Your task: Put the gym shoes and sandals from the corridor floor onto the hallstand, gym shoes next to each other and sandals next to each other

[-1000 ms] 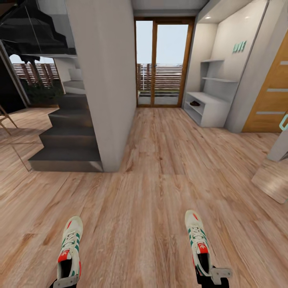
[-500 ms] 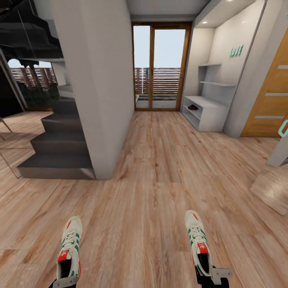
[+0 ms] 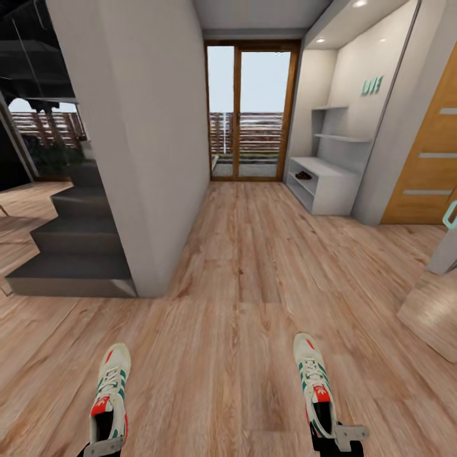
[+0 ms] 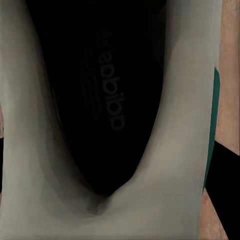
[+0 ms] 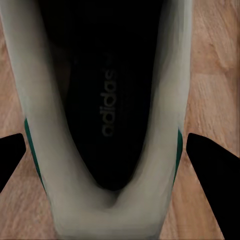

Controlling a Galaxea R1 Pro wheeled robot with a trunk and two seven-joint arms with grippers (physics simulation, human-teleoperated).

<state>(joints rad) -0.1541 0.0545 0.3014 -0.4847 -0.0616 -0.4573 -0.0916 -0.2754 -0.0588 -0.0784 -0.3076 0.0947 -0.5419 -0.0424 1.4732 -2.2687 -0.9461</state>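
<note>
A home's entrance corridor: wood-plank floor [image 3: 254, 266], dark stairs [image 3: 76, 241] left, glazed door [image 3: 251, 114] far, hallstand [image 3: 330, 171] and wooden door [image 3: 425, 158] right

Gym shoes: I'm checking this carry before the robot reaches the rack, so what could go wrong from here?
1. Each gripper seems to hold its gym shoe, left and right, only near the heel, toes pointing forward unsupported; one might tilt or slip out while driving.
2. The hallstand stands far ahead on the right, so there is a long stretch of corridor floor left to cross.
3. A dark item, perhaps a sandal, already sits on the shelf under the bench top, which could crowd placement.
</note>
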